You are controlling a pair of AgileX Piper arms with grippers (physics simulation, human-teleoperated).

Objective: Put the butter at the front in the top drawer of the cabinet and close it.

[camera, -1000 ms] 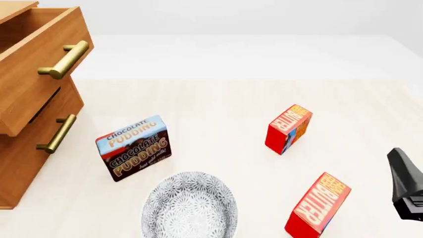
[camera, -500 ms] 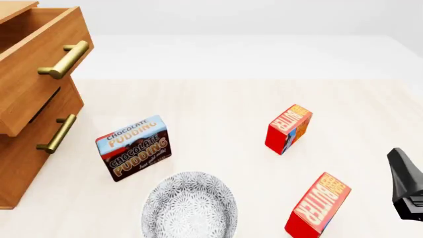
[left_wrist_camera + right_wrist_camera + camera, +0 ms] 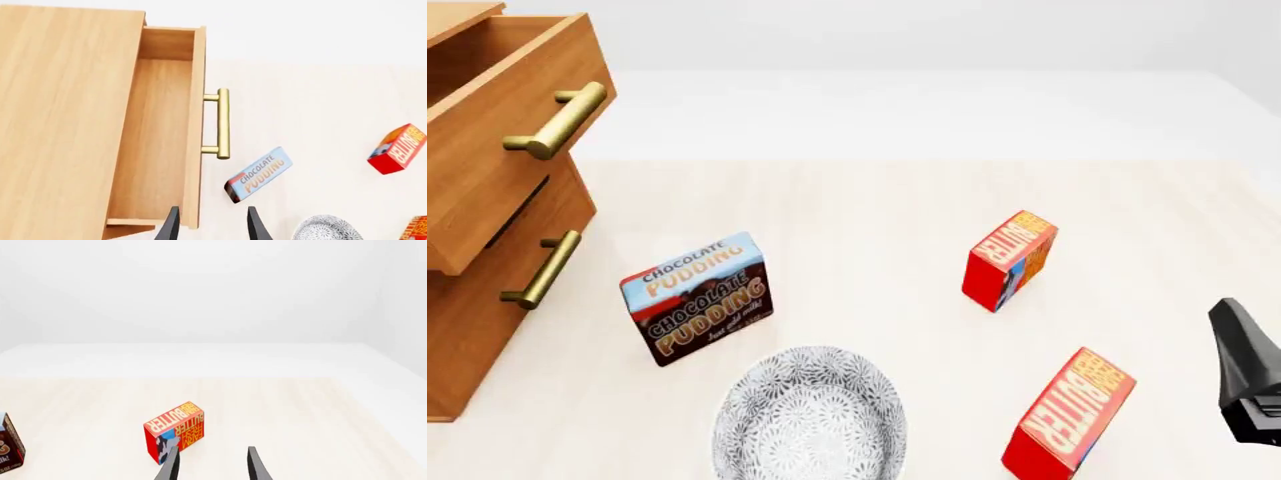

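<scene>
Right wrist: right gripper (image 3: 209, 465) agape, empty.

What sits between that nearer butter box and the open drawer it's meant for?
Going from the front butter toward the top drawer, the patterned bowl and the Chocolate Pudding box stand on the table roughly along the way. Nothing blocks a lifted path above them.

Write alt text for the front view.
Two butter cartons stand on the pale table: the butter at the front, its twin behind. Left, the cabinet has its top drawer open, near a pudding box and patterned bowl.
</scene>
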